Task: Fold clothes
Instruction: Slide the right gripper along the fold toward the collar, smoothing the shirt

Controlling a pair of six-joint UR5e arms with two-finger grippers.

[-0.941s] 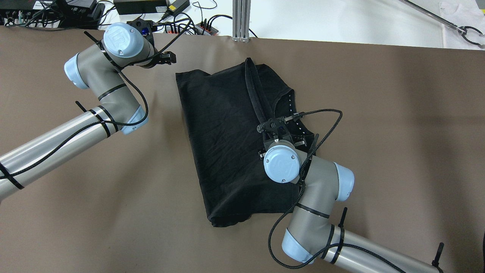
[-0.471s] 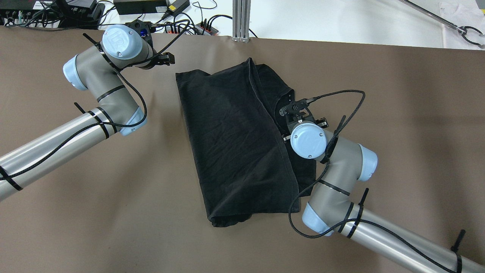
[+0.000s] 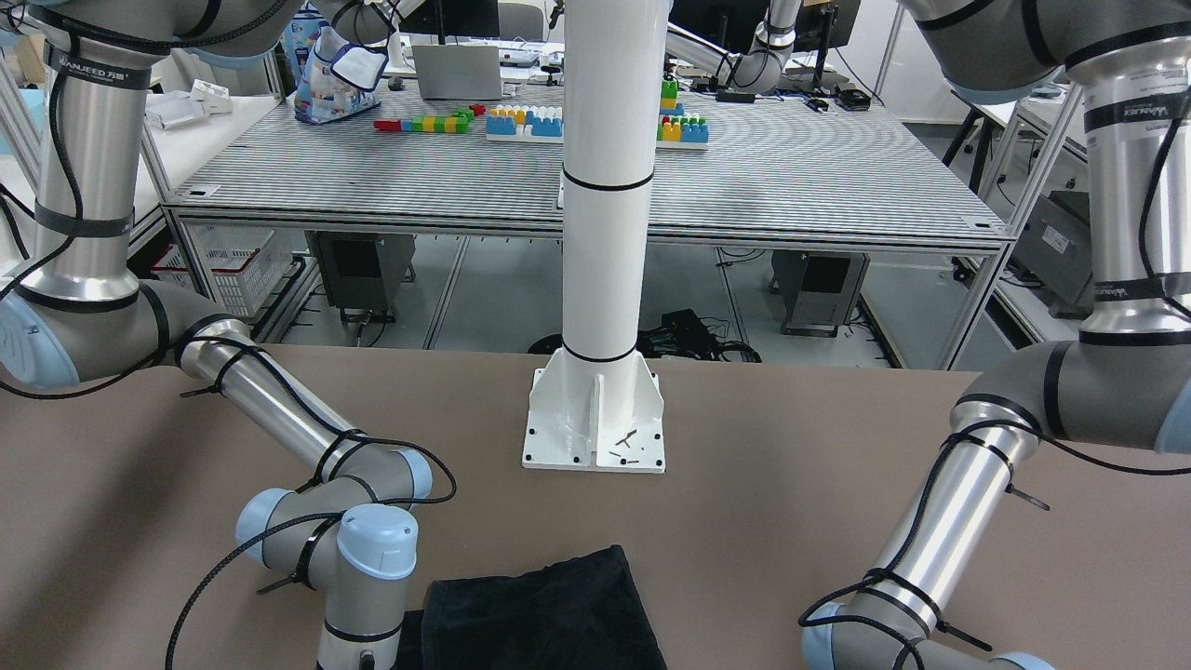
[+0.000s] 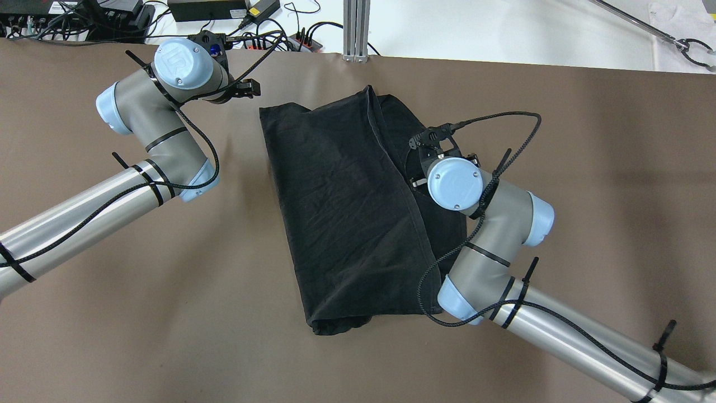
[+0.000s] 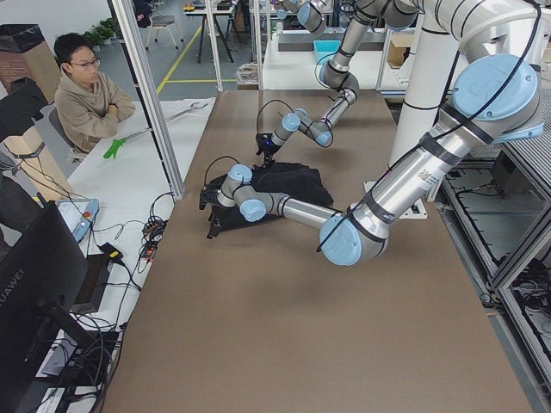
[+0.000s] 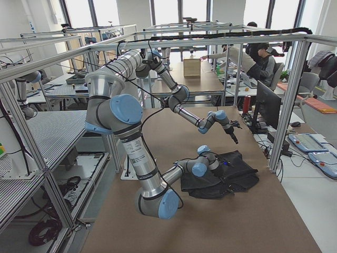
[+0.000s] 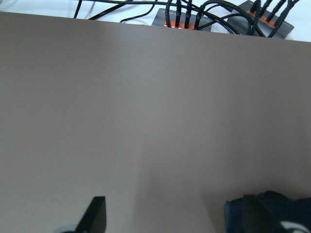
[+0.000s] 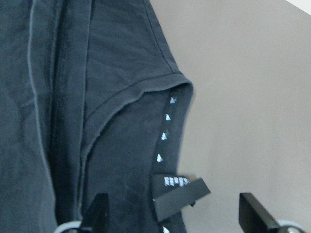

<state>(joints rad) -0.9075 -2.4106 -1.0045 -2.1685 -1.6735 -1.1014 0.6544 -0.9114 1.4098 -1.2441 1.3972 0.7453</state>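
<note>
Black garment (image 4: 347,207) folded flat on the brown table (image 4: 140,313), out in front of the white pillar (image 3: 603,233). Collar edge directly under the right gripper (image 8: 175,213), fingers spread, nothing clasped. Left gripper (image 7: 172,216) likewise spread and empty, over bare table by the garment's corner farthest from the pillar, near cables (image 7: 204,14). White-printed neck label (image 8: 177,191) legible only from the right wrist; whole garment only from overhead.
</note>
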